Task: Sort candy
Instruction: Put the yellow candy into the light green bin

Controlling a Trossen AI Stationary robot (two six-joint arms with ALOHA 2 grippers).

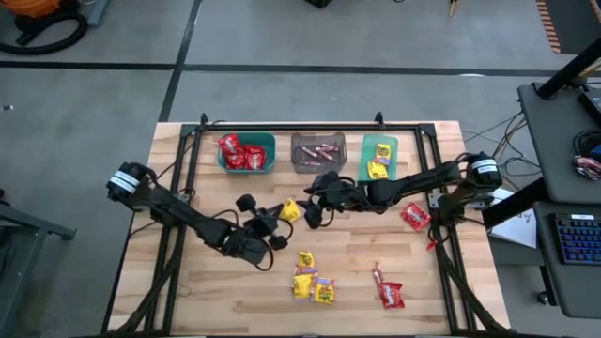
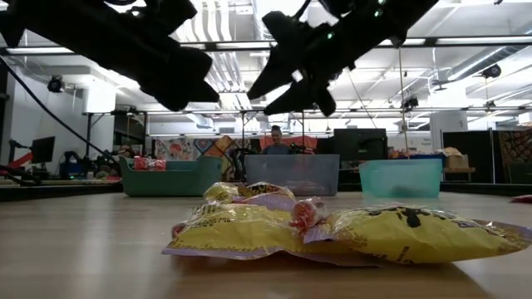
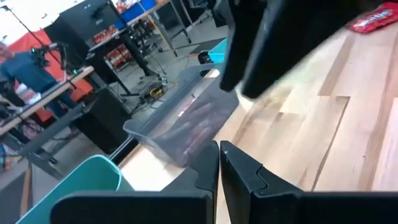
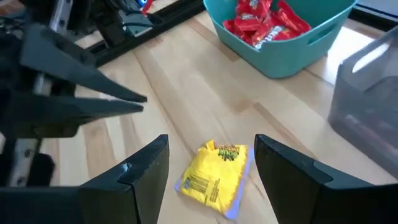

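Observation:
A yellow candy packet (image 4: 214, 174) lies flat on the wooden table (image 1: 225, 291) at its middle. My right gripper (image 4: 211, 165) hangs over it, open, one finger on either side of the packet and apart from it; it shows in the high view too (image 1: 312, 214). My left gripper (image 3: 221, 165) is shut and holds nothing. It stands just left of the packet (image 1: 291, 210), above the table (image 1: 270, 218). More candy lies loose: yellow packets (image 1: 310, 282) toward the near edge, red ones (image 1: 415, 216) at the right.
Three bins stand in a row along the far edge: a teal one (image 1: 247, 152) with red packets, a grey one (image 1: 316, 152) with pinkish sticks, a green one (image 1: 379, 158) with yellow packets. A black frame (image 1: 282, 125) runs round the table. A person sits beyond it (image 2: 275, 141).

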